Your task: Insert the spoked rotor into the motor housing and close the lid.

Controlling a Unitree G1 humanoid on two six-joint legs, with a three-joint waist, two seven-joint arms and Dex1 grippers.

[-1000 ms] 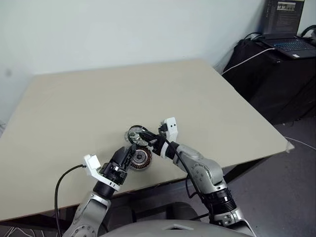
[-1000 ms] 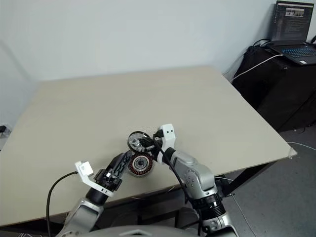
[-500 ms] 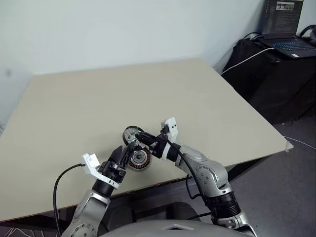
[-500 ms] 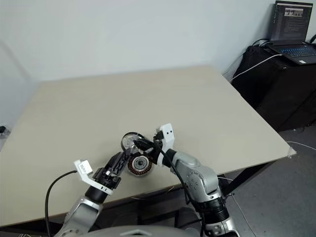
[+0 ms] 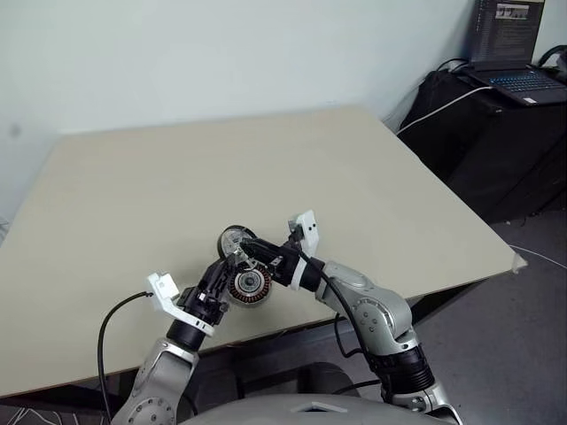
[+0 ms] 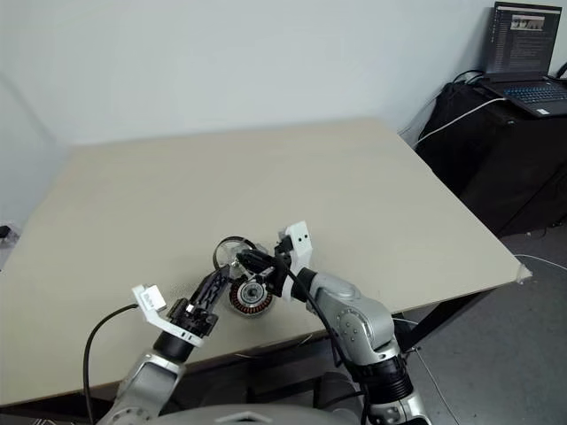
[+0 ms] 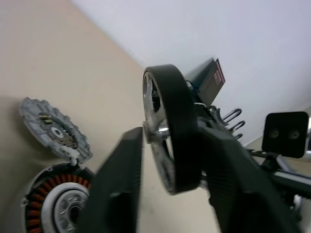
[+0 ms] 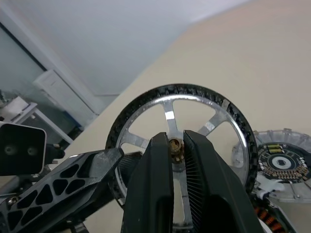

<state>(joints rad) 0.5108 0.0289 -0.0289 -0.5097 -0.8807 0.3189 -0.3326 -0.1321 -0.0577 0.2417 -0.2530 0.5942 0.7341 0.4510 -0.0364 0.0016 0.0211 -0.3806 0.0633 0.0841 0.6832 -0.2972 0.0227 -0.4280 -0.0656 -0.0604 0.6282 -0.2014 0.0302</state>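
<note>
The spoked rotor [image 8: 167, 114], a black-rimmed wheel with silver spokes, hangs upright just above the table's near edge. My right gripper [image 8: 175, 143] is shut on its hub. My left gripper [image 7: 172, 141] is still closing across the rotor [image 7: 170, 97], one finger to each face. Directly below, the motor housing [image 5: 251, 285] sits on the table with its copper windings [image 7: 36, 204] showing. The lid [image 7: 53, 128], a grey notched disc with a dark centre, lies against the housing's rim on the side away from me.
The beige table [image 5: 266, 150] stretches away behind the parts, and its front edge runs close under the housing. A black cable [image 5: 111, 323] loops off my left wrist. To the far right, a laptop [image 5: 523, 81] sits on a dark stand with cables.
My left gripper's fingers, spread wide beside the housing before, are now closing on the rotor. My right gripper has drawn the rotor slightly back and to the left.
</note>
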